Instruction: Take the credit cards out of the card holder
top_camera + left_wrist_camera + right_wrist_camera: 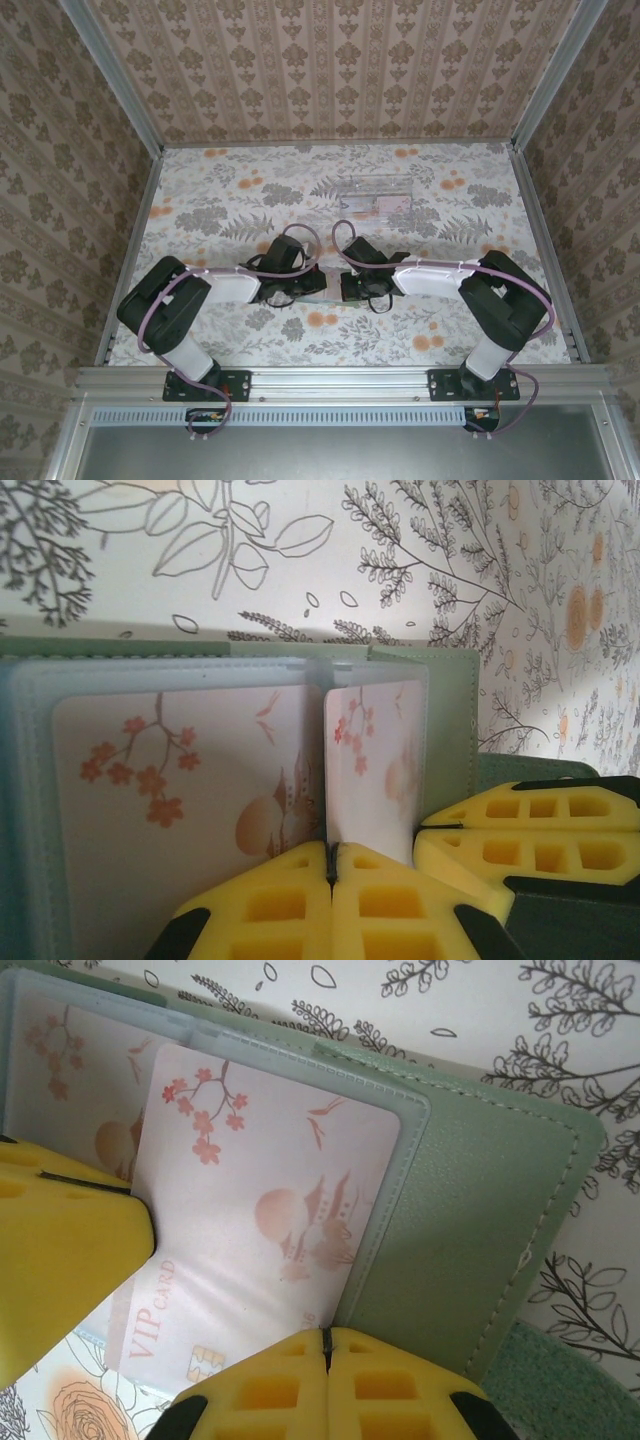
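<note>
The grey-green card holder (318,287) lies open at mid-table between both grippers, its cover (480,1230) spread flat and its clear sleeves (200,675) on top. My left gripper (330,858) is shut on a thin sleeve edge between two pockets. A pale pink credit card (250,1220) printed with blossoms and "VIP CARD" sticks partly out of one sleeve. My right gripper (325,1338) is shut on that card's edge beside the sleeve seam. A second pink-patterned card (180,790) sits inside the neighbouring sleeve. The two grippers (305,283) (345,285) nearly touch.
A clear plastic tray (380,195) stands further back, right of centre, on the floral tablecloth (230,210). Patterned walls and metal rails (135,260) enclose the table on three sides. Both arms' cables loop above the wrists.
</note>
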